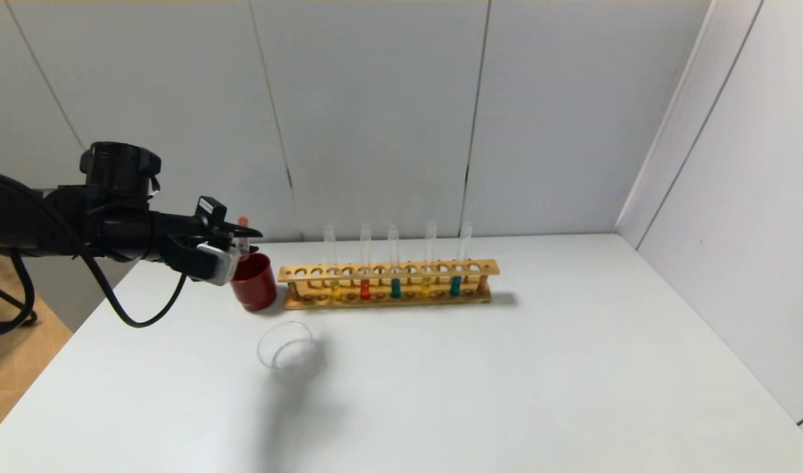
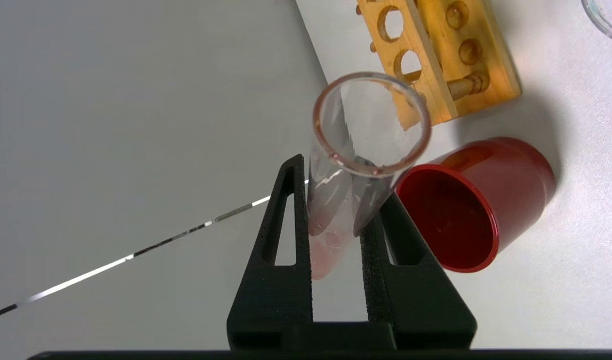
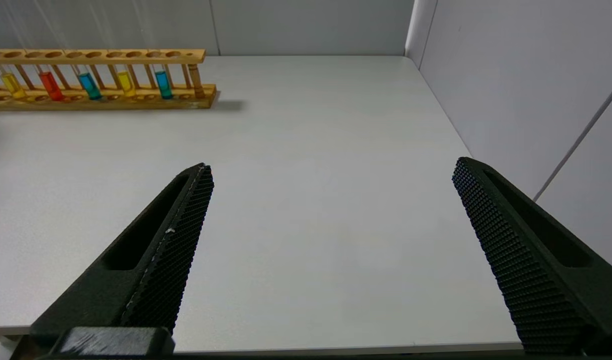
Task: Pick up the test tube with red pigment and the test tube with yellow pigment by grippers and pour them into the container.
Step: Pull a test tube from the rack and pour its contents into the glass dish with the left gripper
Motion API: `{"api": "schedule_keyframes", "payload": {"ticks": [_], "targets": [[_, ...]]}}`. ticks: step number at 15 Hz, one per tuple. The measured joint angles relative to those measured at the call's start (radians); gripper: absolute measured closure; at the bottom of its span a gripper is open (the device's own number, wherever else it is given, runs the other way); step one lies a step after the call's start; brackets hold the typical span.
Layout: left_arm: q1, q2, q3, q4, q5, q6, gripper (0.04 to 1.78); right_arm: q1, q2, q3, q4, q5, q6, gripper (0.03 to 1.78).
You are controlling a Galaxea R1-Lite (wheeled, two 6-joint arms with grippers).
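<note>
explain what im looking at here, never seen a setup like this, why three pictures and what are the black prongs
These are three cameras on one two-armed robot. The wide picture is from its head, looking down at a white table. The other two sit on its wrists, so the black prongs are each gripper's own fingers seen from behind.

On the table: a wooden test tube rack with five thin glass tubes holding yellow, red and teal liquid, a dark red opaque cup, and a small clear glass dish.

The left gripper is closed on a clear glass tube with pinkish-red traces at its bottom, holding it beside and above the red cup. The right gripper hangs wide open over bare table, holding nothing; the head camera does not show it.
</note>
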Motion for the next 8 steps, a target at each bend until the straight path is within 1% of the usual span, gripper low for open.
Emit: {"api": "schedule_keyframes", "payload": {"ticks": [8], "targets": [[-0.003,0.027,-0.011,0.0,0.005,0.043,1.49,0.0,0.0,0.0,0.0,0.0,0.0,0.06]]}}
